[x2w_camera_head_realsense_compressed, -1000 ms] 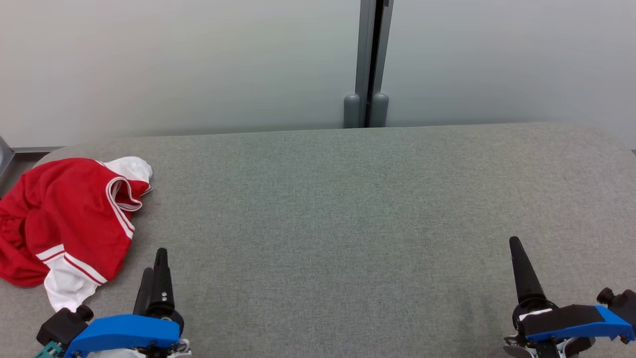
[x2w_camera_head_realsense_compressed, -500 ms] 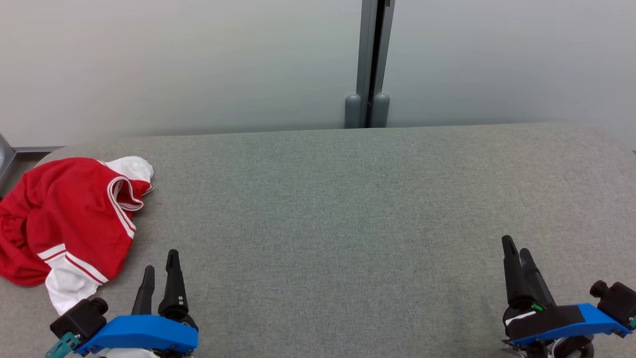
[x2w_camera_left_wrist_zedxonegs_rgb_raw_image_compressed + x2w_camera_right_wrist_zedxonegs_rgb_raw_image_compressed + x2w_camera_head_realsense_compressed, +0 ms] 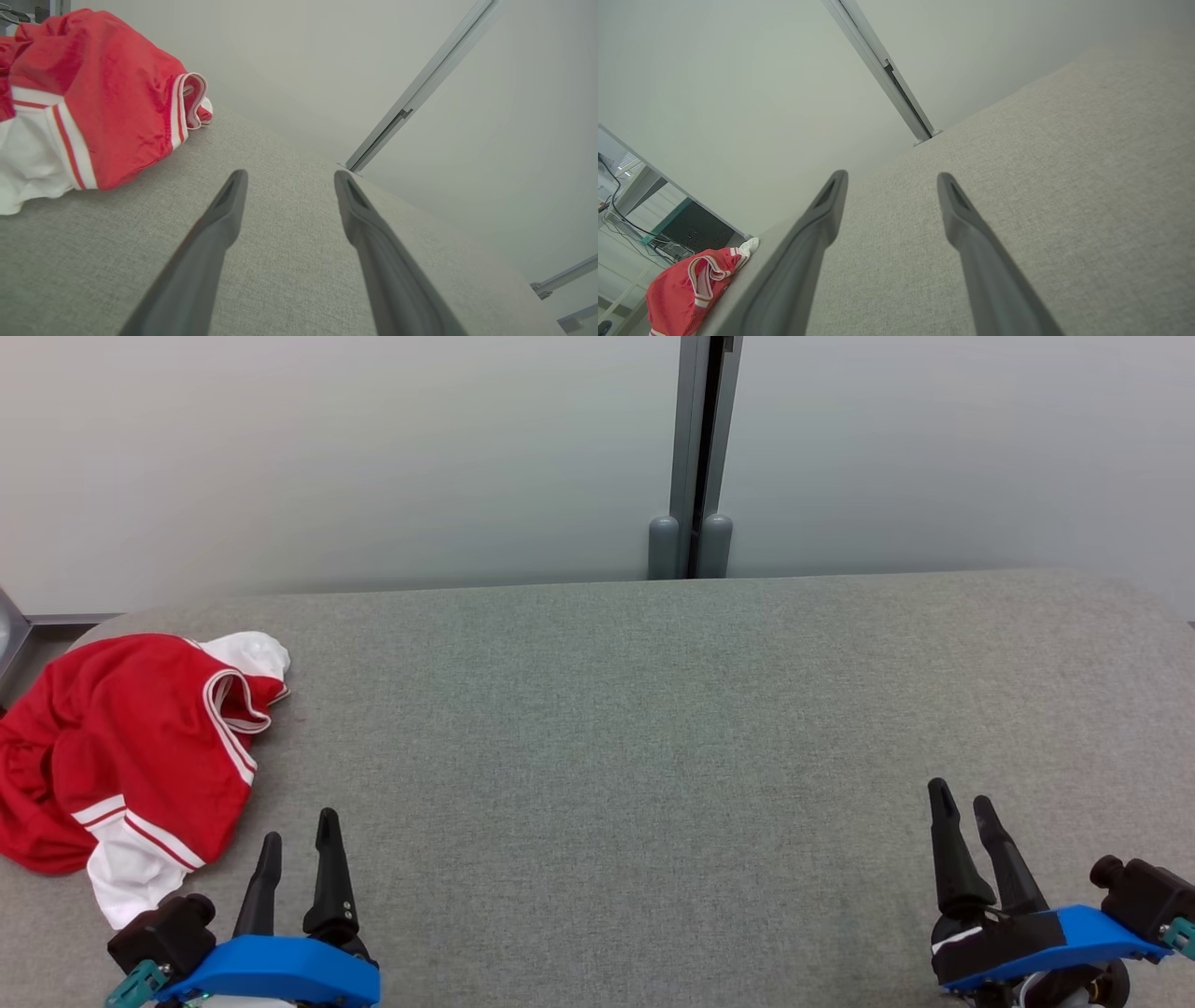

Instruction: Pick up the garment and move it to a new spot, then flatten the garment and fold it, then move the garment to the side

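Pickup not begun: left gripper (image 3: pixel 299 829) and right gripper (image 3: pixel 960 794) spread, empty; garment (image 3: pixel 131 747) lies left-ahead of left jaws, so reach there.

Left tool (image 3: pixel 297 840) and right tool (image 3: pixel 962 807) hover low with fingers spread apart, pointing forward, holding nothing.

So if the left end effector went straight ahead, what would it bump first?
Probably nothing soon. The left end effector points past the red shirt, which lies to its left; ahead is bare table, then the wall, though depth is unclear.
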You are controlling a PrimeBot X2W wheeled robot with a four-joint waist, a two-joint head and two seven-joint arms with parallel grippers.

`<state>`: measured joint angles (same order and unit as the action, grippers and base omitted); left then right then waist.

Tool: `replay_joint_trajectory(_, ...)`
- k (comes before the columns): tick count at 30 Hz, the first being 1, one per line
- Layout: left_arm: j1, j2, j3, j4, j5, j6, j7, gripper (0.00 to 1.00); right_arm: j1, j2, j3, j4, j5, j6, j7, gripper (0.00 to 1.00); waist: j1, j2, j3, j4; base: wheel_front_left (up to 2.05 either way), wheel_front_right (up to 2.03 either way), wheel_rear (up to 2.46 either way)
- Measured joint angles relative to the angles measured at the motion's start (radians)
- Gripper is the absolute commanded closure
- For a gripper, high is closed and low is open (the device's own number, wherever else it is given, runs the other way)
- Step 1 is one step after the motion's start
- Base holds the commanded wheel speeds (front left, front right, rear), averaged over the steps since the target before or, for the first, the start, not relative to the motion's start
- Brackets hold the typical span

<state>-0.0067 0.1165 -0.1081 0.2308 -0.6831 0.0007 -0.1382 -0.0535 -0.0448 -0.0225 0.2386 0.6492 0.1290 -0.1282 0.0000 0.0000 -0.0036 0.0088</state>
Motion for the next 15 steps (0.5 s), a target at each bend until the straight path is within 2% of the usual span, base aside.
replay_joint_trajectory(15, 0.005, 0.026, -0.043, 0.010, 0.155, 0.029, -0.036, 0.00, 0.002, -0.001, -0.008, -0.019, -0.173, 0.000, -0.014, 0.00, 0.0000, 0.0000, -0.008, 0.002, 0.00, 0.00, 0.00)
